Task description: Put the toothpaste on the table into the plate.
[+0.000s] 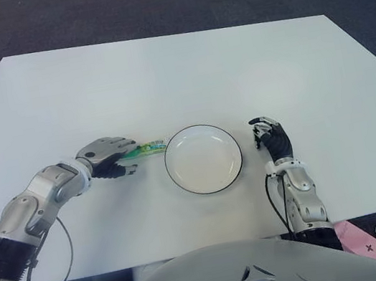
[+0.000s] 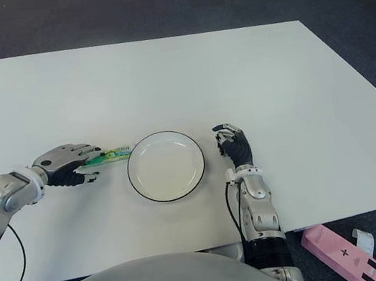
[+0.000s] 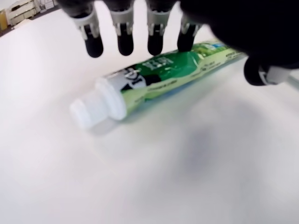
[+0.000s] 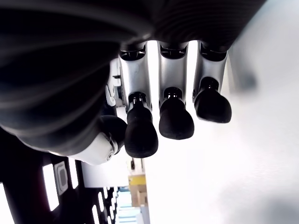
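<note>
Green plastic toothpaste tube with white screw cap [image 1: 147, 148] lies flat on the white rectangular surface [image 1: 175, 70], just left of the round white plate with thin black rim [image 1: 203, 159]. One end of the tube sits close to the plate's left rim; contact between them cannot be told. Plate holds nothing.

Left hand [image 1: 108, 156], silver with black fingers, is over the left part of the tube. Wrist view: four fingertips [image 3: 125, 44] hang just above the tube body, thumb on the opposite side, fingers spread open and not closed; tube rests on the surface with its cap clear of the hand. Whether any pad touches the tube cannot be told.

Right hand [image 1: 272, 137] shows just right of the plate, well back from the front edge of the surface, fingers loosely curled and holding nothing.

Pink flat box [image 2: 341, 254] on the dark carpet floor [image 1: 149, 2], near right, beyond the surface edge.
</note>
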